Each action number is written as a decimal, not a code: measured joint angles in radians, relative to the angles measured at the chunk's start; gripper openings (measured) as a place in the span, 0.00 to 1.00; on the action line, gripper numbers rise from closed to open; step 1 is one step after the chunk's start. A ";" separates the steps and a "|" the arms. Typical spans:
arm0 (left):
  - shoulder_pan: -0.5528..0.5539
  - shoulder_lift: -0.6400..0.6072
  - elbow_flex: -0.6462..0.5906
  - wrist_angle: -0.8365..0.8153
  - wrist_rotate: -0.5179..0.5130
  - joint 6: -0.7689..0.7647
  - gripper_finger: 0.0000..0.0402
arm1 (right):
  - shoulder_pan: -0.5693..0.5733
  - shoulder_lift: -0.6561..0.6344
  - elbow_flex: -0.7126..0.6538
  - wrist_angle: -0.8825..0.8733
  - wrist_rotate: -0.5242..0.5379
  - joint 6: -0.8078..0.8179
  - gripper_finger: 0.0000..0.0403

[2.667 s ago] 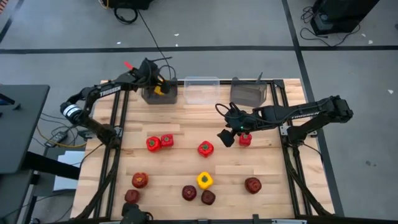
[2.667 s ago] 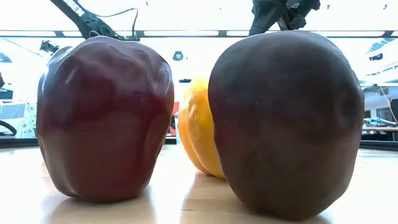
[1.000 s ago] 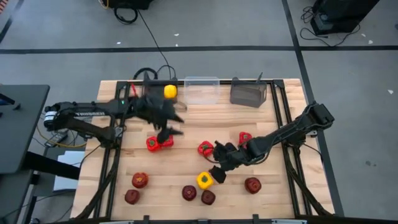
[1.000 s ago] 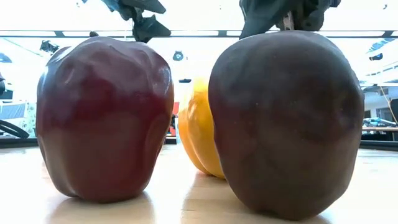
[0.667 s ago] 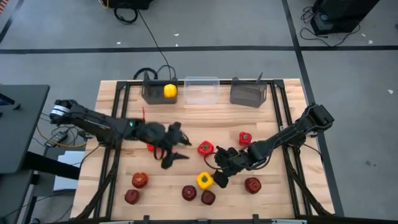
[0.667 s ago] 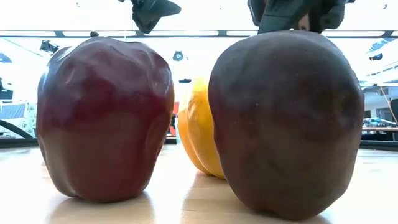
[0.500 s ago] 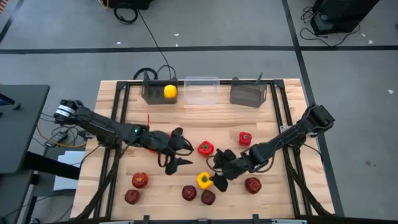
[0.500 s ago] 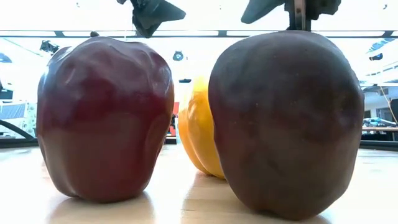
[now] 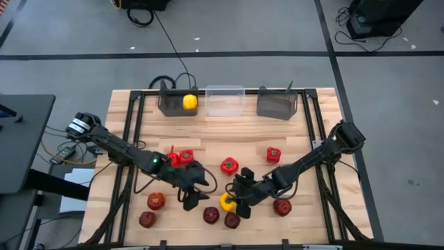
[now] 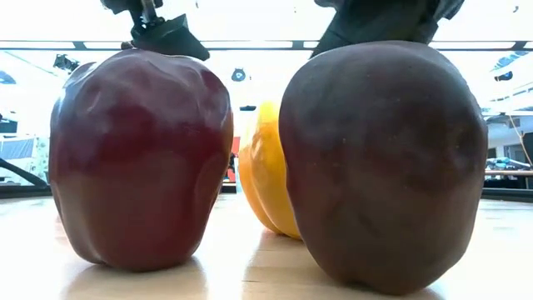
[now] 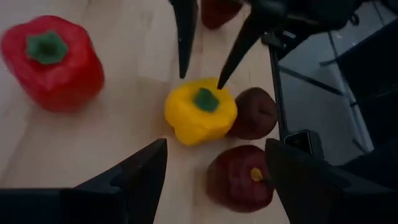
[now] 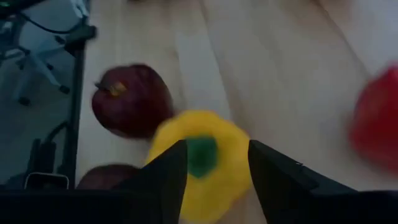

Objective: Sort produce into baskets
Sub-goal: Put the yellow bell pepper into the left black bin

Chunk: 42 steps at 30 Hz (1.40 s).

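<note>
A yellow pepper [image 9: 227, 202] stands on the table near the front, beside two dark red apples [image 9: 211, 214] [image 9: 232, 221]. My right gripper [image 9: 238, 197] is open right at this pepper [image 12: 199, 158], one finger on either side of its green stem. My left gripper [image 9: 197, 195] is open and empty just to the left of it, looking at the same pepper [image 11: 200, 111]. A second yellow pepper [image 9: 189, 101] lies in the left grey bin [image 9: 166, 105]. The clear bin [image 9: 224, 101] and the right grey bin [image 9: 277, 105] stand at the far edge. My right gripper has its open fingers [image 11: 244, 38] over the yellow pepper's top; one fingertip ends at the pepper's upper edge [image 11: 217, 87]. I cannot tell whether it touches the pepper. The pepper stands on the table.
Red peppers stand mid-table [image 9: 186, 158] [image 9: 229, 165] [image 9: 273, 154]. More dark apples lie at the near left [image 9: 156, 201] [image 9: 146, 219] and near right [image 9: 282, 206]. In the low view two apples [image 10: 137, 158] [image 10: 383, 162] fill the picture. The two grippers are close together.
My left gripper has come from the left grey bin toward the near edge and somewhat to the right, staying open and empty. My right gripper has gone a little toward the near edge and now stands at the yellow pepper, still open. The produce has kept its place.
</note>
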 joint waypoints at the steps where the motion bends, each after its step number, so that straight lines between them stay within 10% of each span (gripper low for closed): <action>1: -0.011 0.003 -0.001 -0.010 -0.005 0.020 0.69 | 0.003 0.008 0.000 0.026 0.006 -0.026 0.44; 42: -0.057 0.028 0.000 -0.263 -0.069 0.074 0.69 | -0.062 0.066 0.000 0.088 -0.184 -0.044 0.25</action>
